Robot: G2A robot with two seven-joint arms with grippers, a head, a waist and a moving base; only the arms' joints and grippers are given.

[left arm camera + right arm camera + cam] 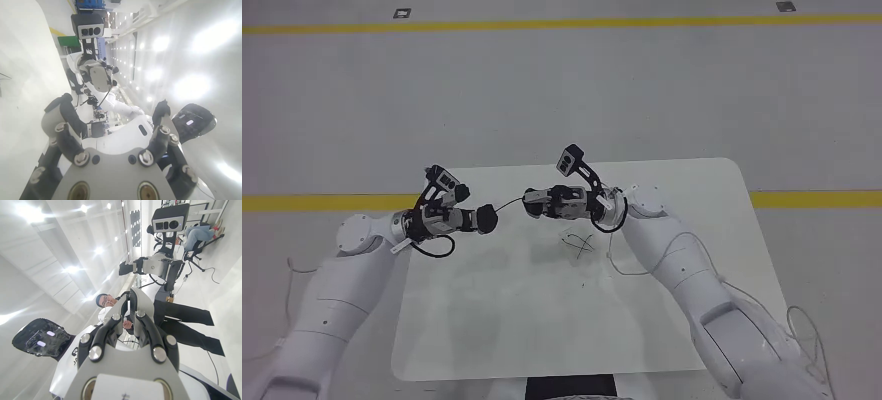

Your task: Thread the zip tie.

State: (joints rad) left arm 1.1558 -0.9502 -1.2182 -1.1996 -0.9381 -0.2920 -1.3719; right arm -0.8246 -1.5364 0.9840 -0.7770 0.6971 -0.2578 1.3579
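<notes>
Zip tie [509,204]: a thin dark strip clamped at one end between the closed fingers of the right gripper [529,202]. Its long axis runs across the table [712,300], held above it. The free end points toward the left gripper [485,217], whose fingers are spread wide and hold nothing. Loose ties [580,243] lie on the table near the right arm.

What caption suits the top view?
Right hand holds a thin black plastic zip tie toward the open left hand, above a white table.
</notes>
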